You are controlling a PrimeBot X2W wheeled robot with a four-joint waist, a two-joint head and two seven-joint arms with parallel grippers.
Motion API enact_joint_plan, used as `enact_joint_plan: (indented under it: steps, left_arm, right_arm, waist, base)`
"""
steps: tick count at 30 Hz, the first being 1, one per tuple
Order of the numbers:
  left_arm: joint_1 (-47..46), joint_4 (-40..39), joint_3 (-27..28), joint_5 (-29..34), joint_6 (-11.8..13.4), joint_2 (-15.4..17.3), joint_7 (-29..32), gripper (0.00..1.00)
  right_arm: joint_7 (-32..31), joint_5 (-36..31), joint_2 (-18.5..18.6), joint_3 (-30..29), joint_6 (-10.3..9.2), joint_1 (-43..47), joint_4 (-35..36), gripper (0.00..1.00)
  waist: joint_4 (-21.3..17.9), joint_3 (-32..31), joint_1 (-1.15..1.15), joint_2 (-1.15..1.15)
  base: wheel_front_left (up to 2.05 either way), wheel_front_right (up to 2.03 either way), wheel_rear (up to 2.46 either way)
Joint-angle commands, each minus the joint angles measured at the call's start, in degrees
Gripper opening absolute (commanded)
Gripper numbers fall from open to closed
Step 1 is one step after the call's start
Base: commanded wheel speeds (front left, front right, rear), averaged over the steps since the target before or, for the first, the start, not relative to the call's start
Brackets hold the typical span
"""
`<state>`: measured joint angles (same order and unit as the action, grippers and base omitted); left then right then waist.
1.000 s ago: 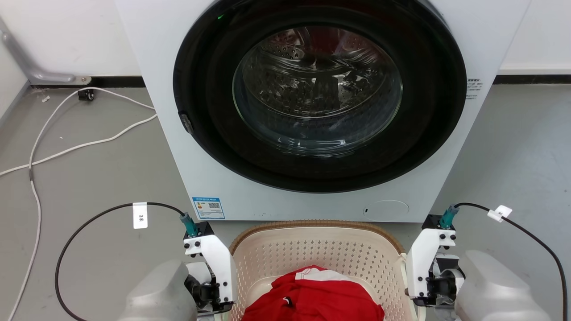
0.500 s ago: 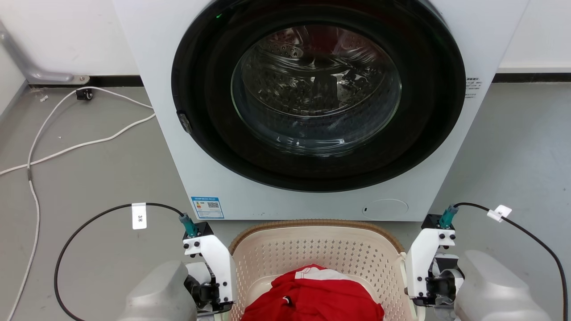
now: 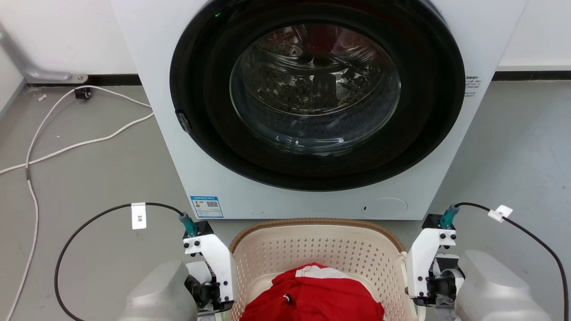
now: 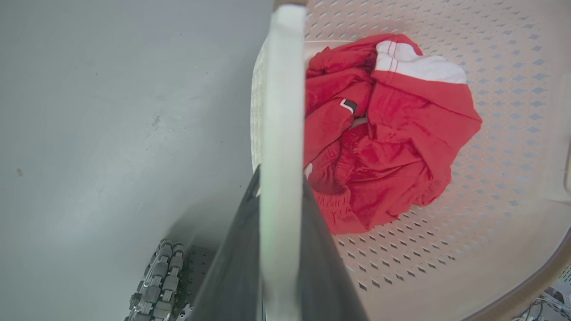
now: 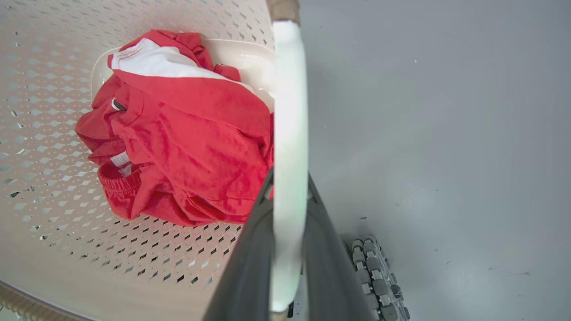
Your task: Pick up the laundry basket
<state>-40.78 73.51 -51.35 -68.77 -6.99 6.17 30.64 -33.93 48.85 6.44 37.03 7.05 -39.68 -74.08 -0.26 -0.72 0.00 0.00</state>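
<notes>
Room: grey floor point(image 3: 89, 178), white wall point(image 3: 67, 35) behind, white cables point(image 3: 67, 147) trailing across floor at left. Head view: washing machine point(image 3: 312, 200) with round dark door; just before it laundry basket point(image 3: 312, 247), between both arms, red garment point(image 3: 312, 296) inside. Left wrist view: left tool point(image 4: 281, 178) clamped narrow on white side handle point(image 4: 283, 89); roller wheel point(image 4: 156, 276) low beside it. Right wrist view: right tool point(image 5: 290, 178) gripping opposite handle point(image 5: 290, 89) likewise. Whether basket touches floor: cannot tell.
</notes>
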Motion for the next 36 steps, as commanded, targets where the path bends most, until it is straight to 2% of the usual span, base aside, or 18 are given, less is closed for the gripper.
enact_joint_plan:
  steps: [1,36]
  left_arm:
    - [0.07,-1.72,0.19,-0.70,-0.88,-2.43,-0.49,0.00]
    - [0.71,-1.52,-0.75,-1.87,-0.88,-2.02,-2.19,0.00]
  right_arm:
    - [-0.06,0.68,-2.31,0.07,0.81,-0.68,0.76,0.00]
    - [0.58,0.87,-2.74,0.80,0.81,-1.11,0.55,0.00]
  waist:
    - [0.00,0.03,0.00,0.00]
    - [-0.25,0.55,0.00,0.00]
  base:
    - [0.00,0.00,0.00]
    - [0.00,0.00,0.00]
